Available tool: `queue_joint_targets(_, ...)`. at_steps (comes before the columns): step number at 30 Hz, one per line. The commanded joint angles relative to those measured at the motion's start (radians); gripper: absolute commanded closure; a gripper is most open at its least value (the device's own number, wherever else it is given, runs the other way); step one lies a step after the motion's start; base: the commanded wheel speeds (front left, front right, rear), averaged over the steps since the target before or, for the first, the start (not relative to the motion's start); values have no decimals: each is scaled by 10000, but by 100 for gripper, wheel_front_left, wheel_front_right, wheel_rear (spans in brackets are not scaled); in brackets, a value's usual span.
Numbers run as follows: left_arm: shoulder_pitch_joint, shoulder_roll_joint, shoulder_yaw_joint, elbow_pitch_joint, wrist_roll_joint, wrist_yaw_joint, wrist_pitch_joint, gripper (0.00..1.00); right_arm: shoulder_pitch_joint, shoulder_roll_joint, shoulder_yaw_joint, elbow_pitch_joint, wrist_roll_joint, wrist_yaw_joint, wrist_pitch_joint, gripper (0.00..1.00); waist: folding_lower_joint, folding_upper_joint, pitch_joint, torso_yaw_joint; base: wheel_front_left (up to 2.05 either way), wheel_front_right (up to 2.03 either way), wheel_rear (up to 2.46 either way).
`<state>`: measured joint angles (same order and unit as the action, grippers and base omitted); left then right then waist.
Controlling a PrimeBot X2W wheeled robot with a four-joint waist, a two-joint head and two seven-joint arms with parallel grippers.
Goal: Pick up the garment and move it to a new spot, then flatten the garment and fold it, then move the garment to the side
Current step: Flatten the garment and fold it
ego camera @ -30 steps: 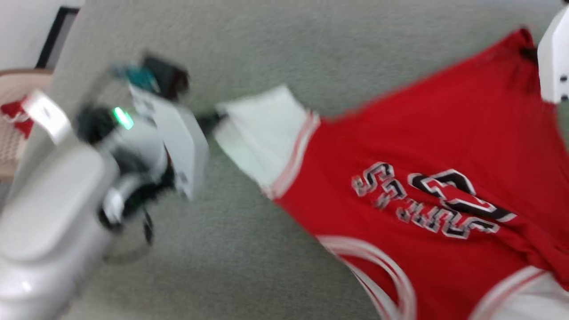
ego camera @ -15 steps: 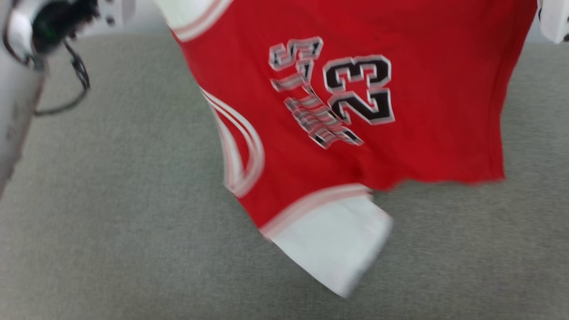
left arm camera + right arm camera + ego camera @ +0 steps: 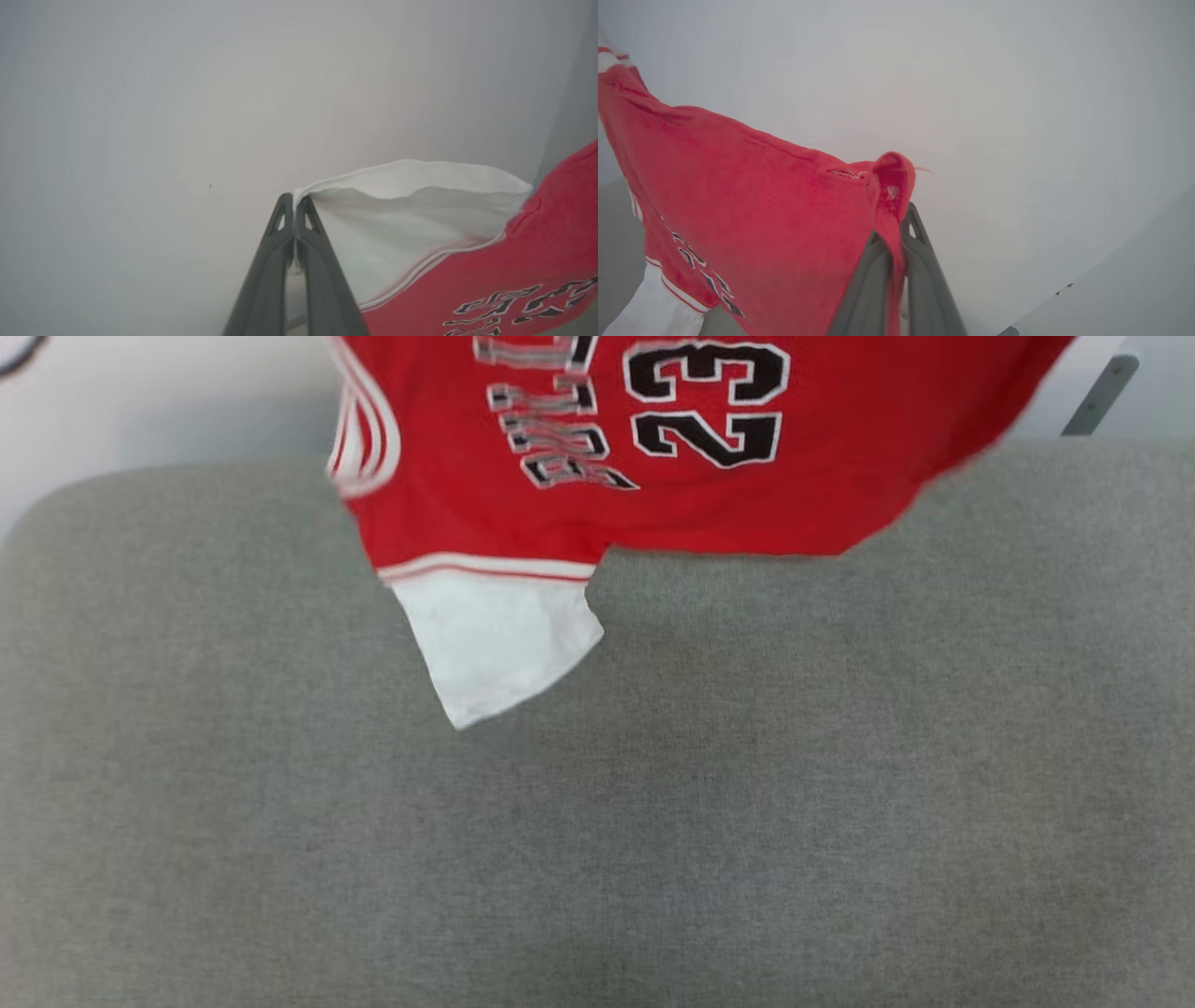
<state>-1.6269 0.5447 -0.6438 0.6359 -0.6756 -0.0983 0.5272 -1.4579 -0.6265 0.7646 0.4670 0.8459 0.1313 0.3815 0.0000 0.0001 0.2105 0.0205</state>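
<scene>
Above the far edge of the grey bench (image 3: 597, 821): one garment (image 3: 822, 495), red, numbered 23, now hanging from my grips where a second ago it stretched slantwise between them. Pick-up done, I judge; relocation under way. One white sleeve (image 3: 495, 635), dangling. My left tool (image 3: 294, 200) pinching the other sleeve (image 3: 411, 210) at its hem; my right tool (image 3: 896, 224) pinching a red corner.

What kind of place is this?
Probably an indoor room, maybe a home or a workshop. A wide grey fabric-covered surface, like a cushion or padded table, lies before a plain pale wall, with a red jersey hanging above it.
</scene>
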Motion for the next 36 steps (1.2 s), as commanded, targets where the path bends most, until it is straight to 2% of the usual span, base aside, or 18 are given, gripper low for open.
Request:
queue_joint_targets(1,-198,-18,-1,106,54,-83,-86,100,-140,33,-103,35,8,-11,-46,100,0,-1,386,-30,0,0,0)
queue_joint_targets(5,-817,-74,-27,473,350,-15,-584,100,-582,264,-341,523,-470,-11,-297,100,0,-1,1326,-130,0,0,0)
queue_joint_targets(9,-1648,-358,-105,953,978,356,-1648,100,-1375,831,-760,1723,-1359,-11,-1146,100,0,-1,2575,-226,0,0,0)
queue_joint_targets(15,-3342,-1125,20,1952,1808,1088,-4366,100,-3073,1999,-1944,3966,-3745,-11,-4502,100,0,-1,4251,-165,0,0,0)
queue_joint_targets(18,-4109,-1437,197,2223,2002,1272,-5836,100,-3790,2469,-2646,4946,-4960,-11,-5975,100,0,-1,4850,-84,0,0,0)
queue_joint_targets(20,-4659,-1537,370,2261,2000,1197,-6730,100,-4257,2647,-3197,5284,-5644,-11,-6323,100,0,-1,5252,-16,0,0,0)
queue_joint_targets(21,-4659,-1537,370,2261,2000,1197,-6730,100,-4257,2647,-3197,5284,-5644,-11,-6323,100,0,-1,5252,-16,0,0,0)
queue_joint_targets(22,-4941,-1668,504,2331,1863,962,-7296,100,-4396,2810,-3571,5375,-6267,-11,-6440,100,0,-1,5616,87,0,0,0)
queue_joint_targets(24,-5063,-1674,619,2315,1789,722,-7619,100,-4420,2857,-3889,5270,-6771,-11,-6457,100,0,-1,5959,203,0,0,0)
queue_joint_targets(30,-3990,-1509,723,2418,1600,246,-7900,100,-3411,3107,-4222,5561,-7361,-11,-6469,100,0,-1,6421,582,0,0,0)
queue_joint_targets(36,-2444,-1608,578,2727,1345,-26,-7928,100,-2546,3080,-4034,6247,-7449,-13,-6471,100,0,-1,6201,896,0,0,0)
